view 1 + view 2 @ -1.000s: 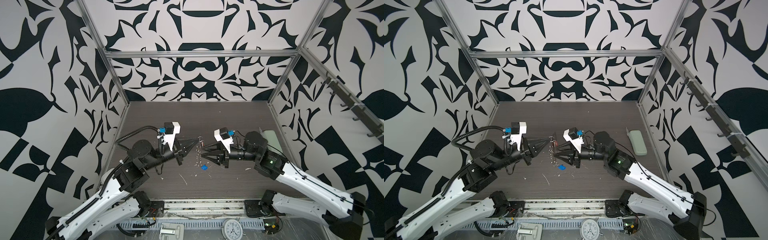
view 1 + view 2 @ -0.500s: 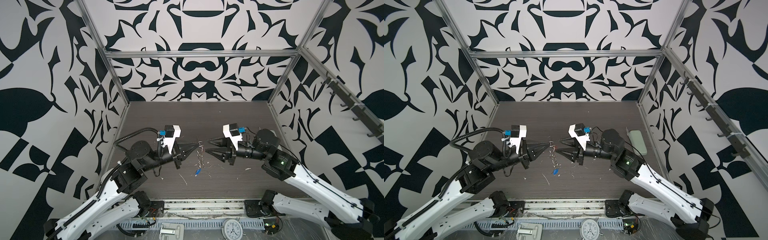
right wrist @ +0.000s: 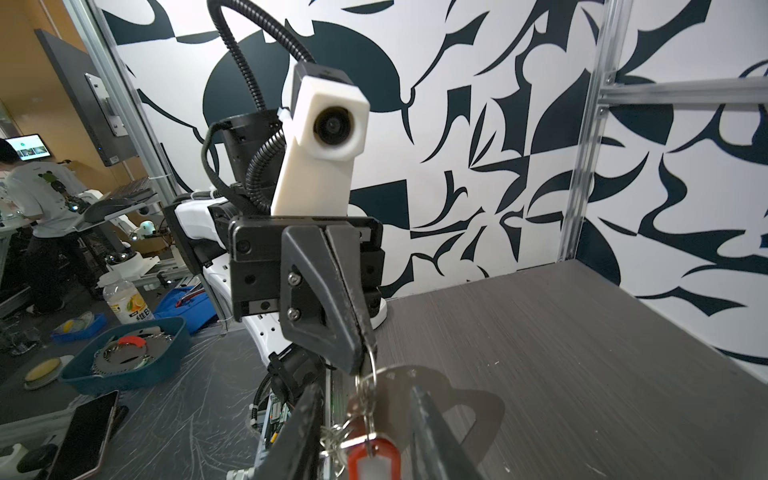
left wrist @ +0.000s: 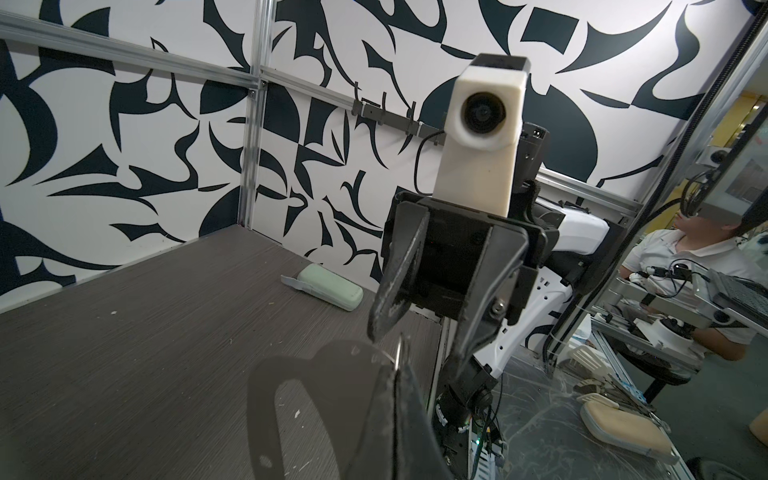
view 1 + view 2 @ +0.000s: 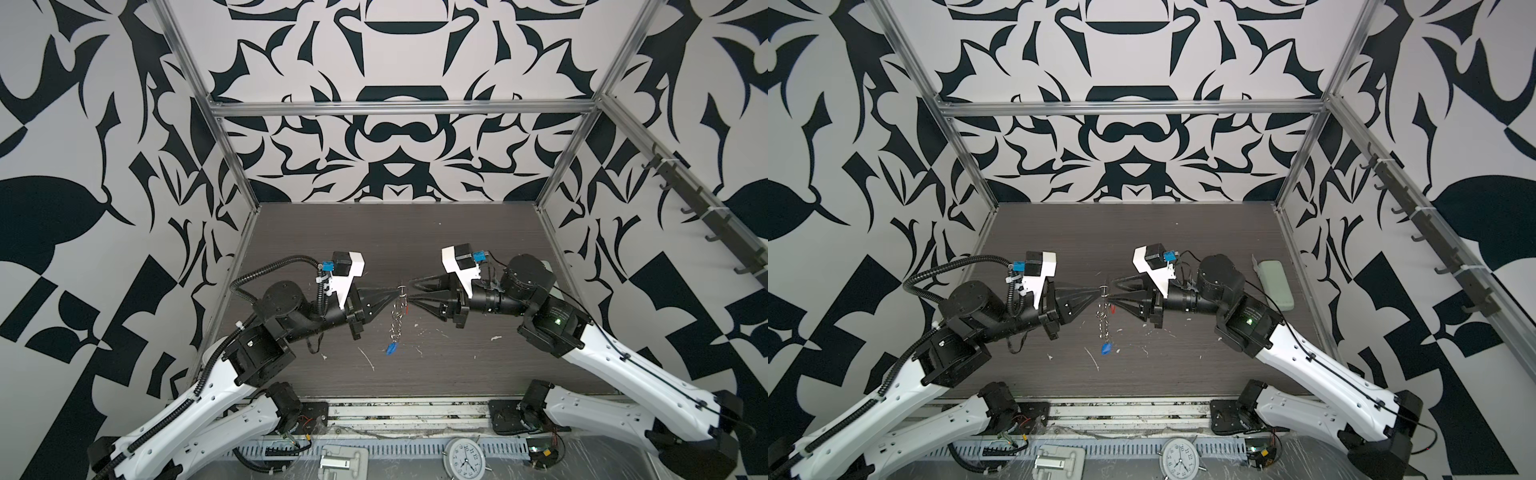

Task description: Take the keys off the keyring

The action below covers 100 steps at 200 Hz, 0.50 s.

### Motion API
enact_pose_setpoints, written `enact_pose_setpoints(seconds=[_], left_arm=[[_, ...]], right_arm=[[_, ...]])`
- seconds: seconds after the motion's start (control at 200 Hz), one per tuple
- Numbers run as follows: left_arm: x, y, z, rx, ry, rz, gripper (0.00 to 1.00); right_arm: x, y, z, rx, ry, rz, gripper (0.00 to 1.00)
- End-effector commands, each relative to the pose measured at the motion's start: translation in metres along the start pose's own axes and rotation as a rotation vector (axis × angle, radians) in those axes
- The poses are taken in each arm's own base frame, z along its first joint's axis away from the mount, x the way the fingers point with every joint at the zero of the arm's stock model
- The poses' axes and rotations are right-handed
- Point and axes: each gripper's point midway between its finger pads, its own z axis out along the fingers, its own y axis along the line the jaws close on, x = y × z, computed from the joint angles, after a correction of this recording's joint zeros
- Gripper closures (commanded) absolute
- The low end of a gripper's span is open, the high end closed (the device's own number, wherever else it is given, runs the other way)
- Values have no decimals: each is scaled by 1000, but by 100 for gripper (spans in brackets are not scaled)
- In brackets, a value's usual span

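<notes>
Aloft, keyring (image 5: pixel 397 319) under left gripper (image 5: pixel 400 291) tip, right gripper (image 5: pixel 410 292) just beside.

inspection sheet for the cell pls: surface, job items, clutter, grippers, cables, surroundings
Surface: dark wood-grain table.
Job's things: keyring hangs as a chain from the left gripper; blue-tag key at its foot, red-tag key near the top. Both look attached.
Clutter: white scraps on the table; green case by the right wall.
Grippers: left gripper shut on the keyring's top ring; right gripper open, jaws either side of the red-tag key.
Cables: black conduit loops off the left arm, clear of the chain.
Surroundings: patterned walls; hook rail on the right wall; clock at the front.
</notes>
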Motion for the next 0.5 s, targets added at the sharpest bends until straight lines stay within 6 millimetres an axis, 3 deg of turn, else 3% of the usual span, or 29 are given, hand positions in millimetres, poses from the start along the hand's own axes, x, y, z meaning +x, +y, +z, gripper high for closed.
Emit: enact_pose_setpoints(seconds=[0.0,0.155,0.345,0.495], left_arm=[[-7,-6,-1,29,-31,18,100],[-7,-6,0,30,-29,15,100],[-7,-4,0,24,-35,12,100],[-7,-5,0,21,-23,-6,100]], right_arm=[[-28,12,-1,-49,-76,-38,68],[-26,14,2,-72,-71,-24,78],[-22,14,2,-77,-64,-13,100],[-20,14,0,-68,-61,-4,100]])
